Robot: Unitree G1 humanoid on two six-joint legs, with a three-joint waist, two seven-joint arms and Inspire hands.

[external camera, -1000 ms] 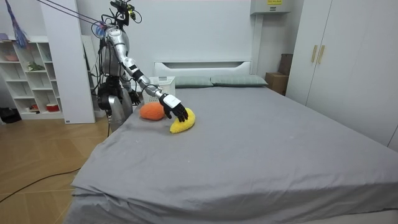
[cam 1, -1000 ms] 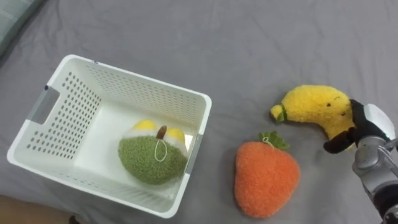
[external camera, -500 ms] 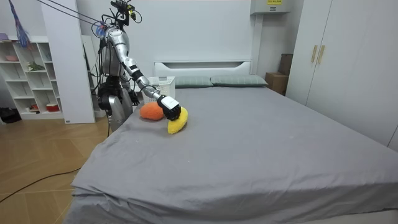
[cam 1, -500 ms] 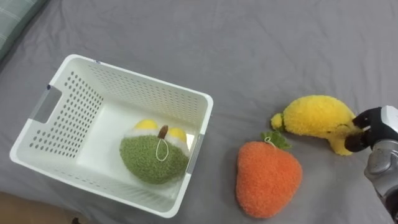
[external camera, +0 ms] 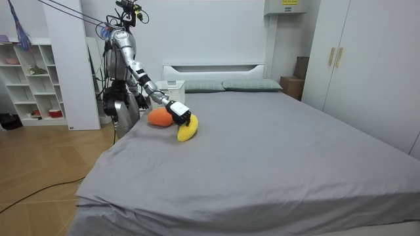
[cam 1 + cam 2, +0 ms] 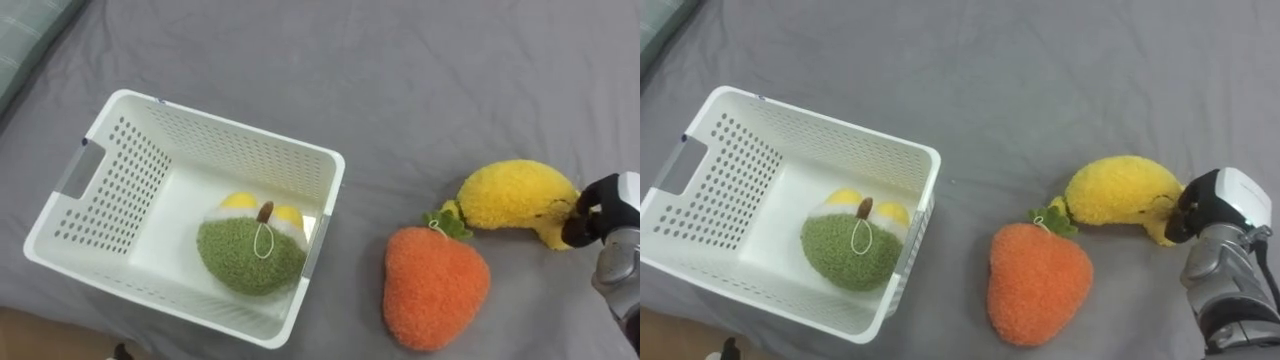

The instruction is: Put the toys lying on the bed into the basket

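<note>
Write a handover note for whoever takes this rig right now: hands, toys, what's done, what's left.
Right robot hand: shut on the far end of the yellow banana toy, which lies on the grey bed.
Left robot hand: low at the robot's side, idle.
Done: one green plush toy lies in the white basket.
Left: put the banana toy into the basket, then the orange strawberry toy, which lies on the bed between the basket and the banana toy.
</note>
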